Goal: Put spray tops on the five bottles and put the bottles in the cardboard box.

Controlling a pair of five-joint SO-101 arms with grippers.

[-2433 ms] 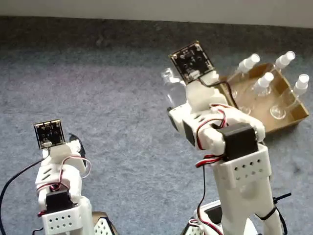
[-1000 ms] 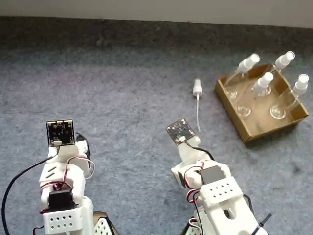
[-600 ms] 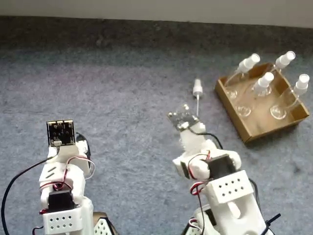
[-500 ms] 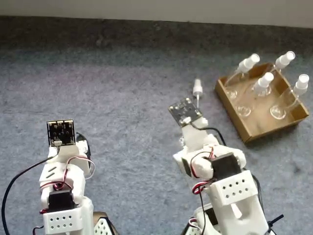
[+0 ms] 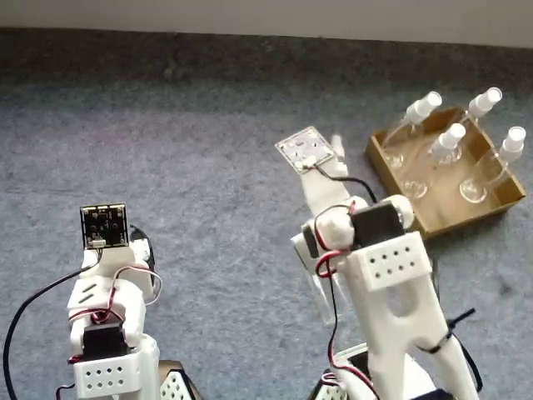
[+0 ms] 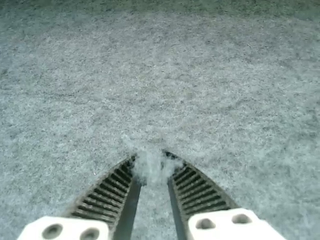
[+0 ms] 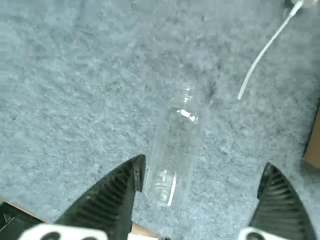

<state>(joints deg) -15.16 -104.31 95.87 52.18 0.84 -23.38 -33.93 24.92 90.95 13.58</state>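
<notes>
A clear bottle without a top lies on its side on the grey carpet. My right gripper hangs open above its base end, one finger on each side, touching nothing. A white spray top with its long tube lies just beyond the bottle's neck. In the high view that spray top peeks out beside the right arm's camera board. The cardboard box at the right holds several upright bottles with spray tops on. My left gripper is held shut, a little above the carpet, near the front left.
The box's brown edge lies close to the bottle and spray top. The right arm's body stretches over the carpet between its base and the box. Open carpet lies to the left and at the back.
The right arm has stretched out from its base toward the spray top and the box. The left arm has stayed still over the last second.
</notes>
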